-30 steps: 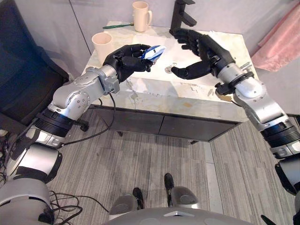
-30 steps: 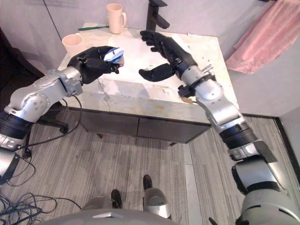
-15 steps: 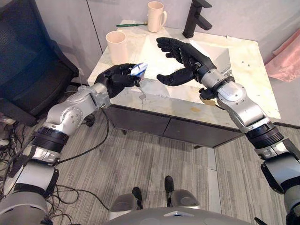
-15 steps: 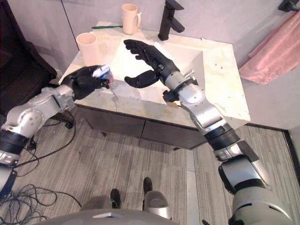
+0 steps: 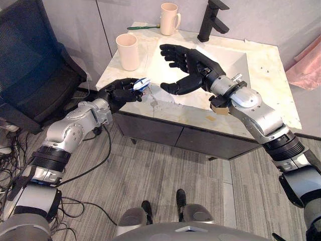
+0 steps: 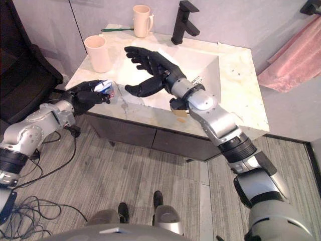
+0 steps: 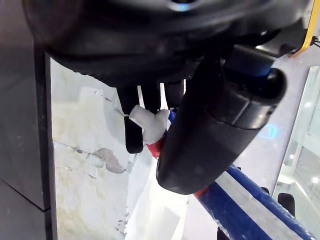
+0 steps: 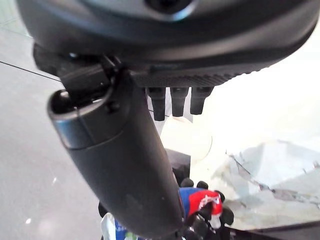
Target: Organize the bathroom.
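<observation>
- Toothpaste tube [image 5: 141, 84], white and blue with a red patch, sat in the left hand [image 5: 119, 90] at the front left edge of the marble counter [image 5: 261, 75]; the fingers were curled round it and its white cap end stuck out past the thumb.
- Right hand [image 5: 186, 65] hovered above the counter just beside the tube, palm turned toward it, fingers spread and straight, holding nothing.
- Just behind the left hand stood a pale handleless cup [image 5: 128, 51], upright on the counter's left side.
- At the back edge stood a cream mug [image 5: 169, 18] with its handle to the right, and a green toothbrush [image 5: 143, 27] lay flat beside it.
- Behind the right hand lay the sink basin [image 5: 228, 54], with a black faucet [image 5: 211, 20] at the rear.
- Pink towel [image 5: 306, 65] hung at the right; a dark office chair [image 5: 30, 55] stood to the left.
</observation>
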Controlling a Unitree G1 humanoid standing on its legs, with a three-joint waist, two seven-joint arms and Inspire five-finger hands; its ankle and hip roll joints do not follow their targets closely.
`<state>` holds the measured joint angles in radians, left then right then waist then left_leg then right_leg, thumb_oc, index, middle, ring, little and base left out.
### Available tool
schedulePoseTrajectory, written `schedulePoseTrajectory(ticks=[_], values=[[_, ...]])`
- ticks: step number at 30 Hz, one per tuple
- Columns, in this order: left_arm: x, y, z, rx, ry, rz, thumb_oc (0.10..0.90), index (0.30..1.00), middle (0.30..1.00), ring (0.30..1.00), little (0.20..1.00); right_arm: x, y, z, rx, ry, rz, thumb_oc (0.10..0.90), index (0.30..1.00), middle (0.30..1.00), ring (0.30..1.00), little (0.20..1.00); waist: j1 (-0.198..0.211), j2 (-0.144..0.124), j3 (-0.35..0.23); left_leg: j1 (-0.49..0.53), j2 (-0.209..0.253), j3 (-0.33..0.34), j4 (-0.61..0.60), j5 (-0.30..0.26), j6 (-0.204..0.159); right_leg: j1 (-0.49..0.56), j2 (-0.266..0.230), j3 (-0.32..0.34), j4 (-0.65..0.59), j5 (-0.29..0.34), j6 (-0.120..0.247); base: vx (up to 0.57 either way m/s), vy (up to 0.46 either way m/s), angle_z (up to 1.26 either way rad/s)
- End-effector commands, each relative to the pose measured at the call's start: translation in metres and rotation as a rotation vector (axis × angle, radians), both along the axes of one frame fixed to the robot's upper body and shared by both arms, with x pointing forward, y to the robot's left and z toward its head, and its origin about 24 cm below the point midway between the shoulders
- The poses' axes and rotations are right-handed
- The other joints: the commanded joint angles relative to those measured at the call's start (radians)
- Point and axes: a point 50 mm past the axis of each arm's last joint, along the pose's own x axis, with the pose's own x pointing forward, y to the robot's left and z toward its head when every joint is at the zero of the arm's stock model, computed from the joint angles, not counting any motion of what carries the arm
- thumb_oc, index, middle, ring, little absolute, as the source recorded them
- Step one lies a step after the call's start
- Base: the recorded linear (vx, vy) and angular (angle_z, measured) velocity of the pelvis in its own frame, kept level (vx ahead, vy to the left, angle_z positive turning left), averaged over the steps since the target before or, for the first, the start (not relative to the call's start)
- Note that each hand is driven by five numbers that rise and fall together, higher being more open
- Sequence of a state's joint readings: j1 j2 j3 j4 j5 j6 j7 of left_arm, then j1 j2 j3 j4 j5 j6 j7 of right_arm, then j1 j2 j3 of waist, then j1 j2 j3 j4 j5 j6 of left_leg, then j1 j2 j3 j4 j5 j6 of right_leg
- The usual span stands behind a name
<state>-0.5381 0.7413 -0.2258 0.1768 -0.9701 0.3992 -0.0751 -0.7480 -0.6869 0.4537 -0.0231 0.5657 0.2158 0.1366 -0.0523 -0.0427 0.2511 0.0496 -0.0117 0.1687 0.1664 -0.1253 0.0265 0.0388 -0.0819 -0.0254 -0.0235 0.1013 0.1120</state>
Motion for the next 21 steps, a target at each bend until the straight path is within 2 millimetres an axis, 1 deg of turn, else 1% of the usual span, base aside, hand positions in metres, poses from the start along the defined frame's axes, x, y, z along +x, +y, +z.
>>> schedulePoseTrajectory(ticks=[1,2,3,5,9,10,21], values=[[-0.002,-0.007,0.053,-0.107,-0.292,-0.043,0.400,0.300,0.300,0.300,0.300,-0.018,0.020,0.034,0.144,-0.078,0.169,0.800,0.900,0.900,0.900,0.900,0.001,0.022,-0.106,-0.014,0.064,0.039,0.048,-0.019,-0.028,-0.046,0.004,-0.007,0.078,-0.127,0.025,0.00,0.000,0.00],[-0.002,-0.006,0.053,-0.107,-0.293,-0.044,0.400,0.300,0.300,0.300,0.300,-0.019,0.020,0.033,0.142,-0.073,0.173,0.800,0.900,0.900,0.900,0.900,0.001,0.021,-0.107,-0.014,0.064,0.040,0.047,-0.019,-0.028,-0.046,0.003,-0.008,0.078,-0.127,0.025,0.00,0.000,0.00],[-0.002,-0.006,0.055,-0.104,-0.302,-0.053,0.400,0.300,0.300,0.300,0.300,-0.022,0.024,0.031,0.155,-0.050,0.214,0.800,0.900,0.900,0.900,0.900,-0.001,0.019,-0.108,-0.013,0.068,0.042,0.046,-0.014,-0.030,-0.045,0.004,-0.010,0.078,-0.128,0.024,0.00,0.000,0.00],[-0.002,-0.007,0.056,-0.103,-0.306,-0.056,0.400,0.300,0.300,0.300,0.300,-0.022,0.025,0.031,0.149,-0.065,0.216,0.800,0.900,0.900,0.900,0.900,0.000,0.019,-0.108,-0.013,0.069,0.042,0.045,-0.013,-0.031,-0.044,0.004,-0.012,0.077,-0.127,0.024,0.00,0.000,0.00],[-0.001,-0.011,0.057,-0.118,-0.303,-0.067,0.400,0.300,0.300,0.300,0.300,-0.026,0.028,0.038,0.168,-0.110,0.242,0.800,0.900,0.900,0.900,0.900,0.000,0.018,-0.110,-0.007,0.071,0.043,0.039,-0.012,-0.031,-0.038,0.004,-0.013,0.067,-0.124,0.025,0.01,-0.010,0.03],[-0.002,-0.013,0.056,-0.135,-0.300,-0.066,0.400,0.300,0.300,0.300,0.300,-0.028,0.030,0.042,0.146,-0.149,0.241,0.800,0.900,0.900,0.900,0.900,-0.001,0.018,-0.115,-0.006,0.070,0.042,0.035,-0.013,-0.030,-0.038,0.004,-0.011,0.064,-0.123,0.026,0.02,-0.010,0.03],[-0.004,-0.016,0.044,-0.169,-0.266,-0.056,0.400,0.300,0.300,0.300,0.300,-0.036,0.045,0.054,0.118,-0.219,0.292,0.800,0.900,0.900,0.900,0.900,0.009,0.019,-0.123,0.006,0.068,0.033,0.025,-0.009,-0.029,-0.024,0.008,-0.007,0.054,-0.125,0.022,0.00,0.000,0.00]])
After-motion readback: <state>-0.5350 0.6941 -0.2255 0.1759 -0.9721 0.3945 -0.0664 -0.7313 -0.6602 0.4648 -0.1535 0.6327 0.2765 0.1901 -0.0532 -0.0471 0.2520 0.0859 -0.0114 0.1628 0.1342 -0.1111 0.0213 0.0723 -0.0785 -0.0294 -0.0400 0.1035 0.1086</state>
